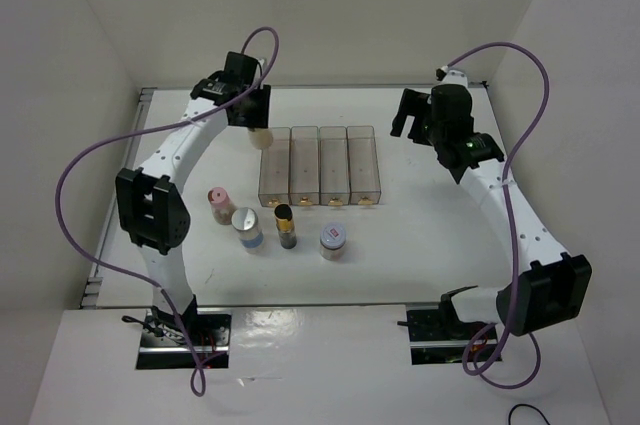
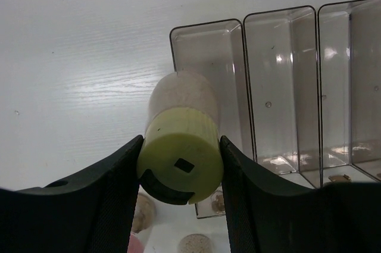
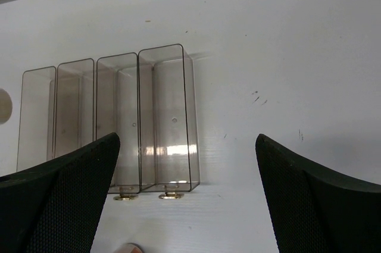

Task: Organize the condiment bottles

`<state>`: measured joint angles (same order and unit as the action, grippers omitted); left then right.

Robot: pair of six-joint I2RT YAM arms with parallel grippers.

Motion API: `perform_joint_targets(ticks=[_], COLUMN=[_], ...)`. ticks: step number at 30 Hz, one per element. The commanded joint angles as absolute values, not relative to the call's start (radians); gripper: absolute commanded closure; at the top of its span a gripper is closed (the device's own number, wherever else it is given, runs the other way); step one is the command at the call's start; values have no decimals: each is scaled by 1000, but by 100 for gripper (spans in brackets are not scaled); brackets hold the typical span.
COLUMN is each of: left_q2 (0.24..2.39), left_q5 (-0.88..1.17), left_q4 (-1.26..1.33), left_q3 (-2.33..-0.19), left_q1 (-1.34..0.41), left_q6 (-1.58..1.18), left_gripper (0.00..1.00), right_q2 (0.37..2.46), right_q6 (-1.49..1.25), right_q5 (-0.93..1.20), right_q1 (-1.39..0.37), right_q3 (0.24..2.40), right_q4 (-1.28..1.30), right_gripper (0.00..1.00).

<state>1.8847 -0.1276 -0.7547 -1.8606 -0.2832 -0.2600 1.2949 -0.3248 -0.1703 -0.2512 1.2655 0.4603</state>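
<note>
Placing step: the left fingers (image 2: 113,190) clamp the yellow-green-lidded jar (image 2: 181,116) by its cap, seemingly just above the leftmost bin (image 2: 208,25) — next, lower it inside and let go. The right fingers (image 3: 71,187) stand wide apart, empty.

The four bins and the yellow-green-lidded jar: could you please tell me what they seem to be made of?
The bins look like clear, smoke-tinted rigid plastic: see-through walls with glossy glints. The jar body seems frosted plastic or glass, pale and cloudy; its lid looks matte moulded plastic, without shine.
</note>
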Motion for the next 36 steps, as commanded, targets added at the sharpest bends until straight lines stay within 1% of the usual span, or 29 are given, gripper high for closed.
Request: perform_joint_targets(ticks=[1,8,13,28,31,32,33,36], left_q2=[1905,2002,2036,2095,2108,2118,2128,2138], left_q5=[-114,-103,-135,-144,-144,-144,-144,-155], left_q4=[-723,-732,-732,-732,-732,-732,-732,-732], left_q3=[-1928,-2002,-2002,-2002,-2002,-2002,-2002,-2011], left_q1=[-304,-339,-348,-348,-348,-348,-348,-348], left_q6=[-241,-232,-241,-252,-252,-252,-252,-261], left_gripper=[58,58,58,58,57,53,52,51], right_q2=[1308,1319,1328,1338,1329,1328,1328,1328], right_q6=[-331,-331,-341,-341,-341,-341,-341,-341], right_q5=[-195,-195,-204,-204,-204,-195,-195,-195], right_q1=[-261,-261,-261,-261,-261,-261,-261,-261], right_q3=[1313,1302,1302,1275,1275,1275,1275,1275], right_q4=[442,442,442,442,442,442,442,442], right_gripper=[1,1,1,1,1,1,1,1])
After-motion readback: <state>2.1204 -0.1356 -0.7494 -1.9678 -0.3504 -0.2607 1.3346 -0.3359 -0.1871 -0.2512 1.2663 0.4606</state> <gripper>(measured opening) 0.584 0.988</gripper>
